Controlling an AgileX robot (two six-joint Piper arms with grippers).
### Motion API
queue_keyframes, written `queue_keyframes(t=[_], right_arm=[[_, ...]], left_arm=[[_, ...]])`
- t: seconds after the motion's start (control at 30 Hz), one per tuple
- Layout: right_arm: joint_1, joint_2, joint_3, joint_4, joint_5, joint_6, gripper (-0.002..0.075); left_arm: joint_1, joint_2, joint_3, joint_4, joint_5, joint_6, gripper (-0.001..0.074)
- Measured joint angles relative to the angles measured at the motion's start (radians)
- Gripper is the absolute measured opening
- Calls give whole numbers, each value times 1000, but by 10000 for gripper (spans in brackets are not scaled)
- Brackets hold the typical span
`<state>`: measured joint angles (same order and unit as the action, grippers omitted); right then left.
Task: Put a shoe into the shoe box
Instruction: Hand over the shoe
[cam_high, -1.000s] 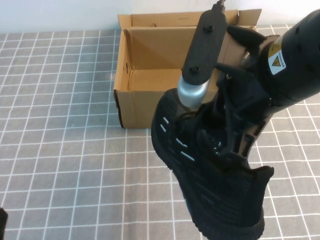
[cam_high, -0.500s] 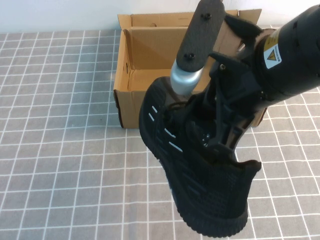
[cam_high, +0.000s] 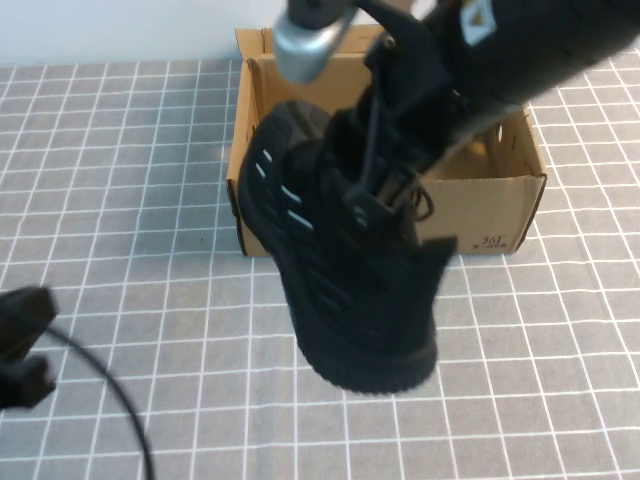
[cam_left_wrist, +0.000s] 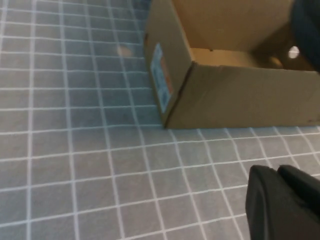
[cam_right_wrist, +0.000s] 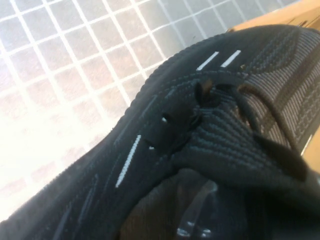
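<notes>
The right gripper is closed on the shoe, hanging at the box's six o'clock edge. It should lift the toe over the wall, then lower gently. The left gripper waits at eight o'clock; it holds nothing.

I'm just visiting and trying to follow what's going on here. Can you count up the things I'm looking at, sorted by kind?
Shoes: 1, the black shoe, held in the air by the right gripper in front of the box.
Cardboard boxes: 1, the open brown shoe box.
Robot grippers: 2, the right one and the left gripper, raised at the table's left edge.
Total: 4
</notes>
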<state>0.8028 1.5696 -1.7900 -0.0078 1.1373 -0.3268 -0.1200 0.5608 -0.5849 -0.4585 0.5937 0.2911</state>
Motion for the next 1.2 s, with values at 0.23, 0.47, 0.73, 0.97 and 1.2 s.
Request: queue_keyframes(t=[0.23, 0.47, 0.73, 0.97, 1.2], right_arm=[[-29, 152, -205, -18, 59, 13, -6], [-129, 303, -414, -10, 114, 56, -6], [-224, 399, -509, 65, 140, 81, -6], [-236, 408, -509, 97, 145, 104, -6], [-236, 408, -510, 102, 147, 104, -6]], left_arm=[[0, 221, -108, -299, 14, 352, -1], [-35, 387, -227, -376, 26, 480, -1], [-245, 569, -365, -313, -44, 493, -1], [-468, 601, -422, -199, -106, 491, -1], [-569, 590, -425, -174, -123, 487, 20]])
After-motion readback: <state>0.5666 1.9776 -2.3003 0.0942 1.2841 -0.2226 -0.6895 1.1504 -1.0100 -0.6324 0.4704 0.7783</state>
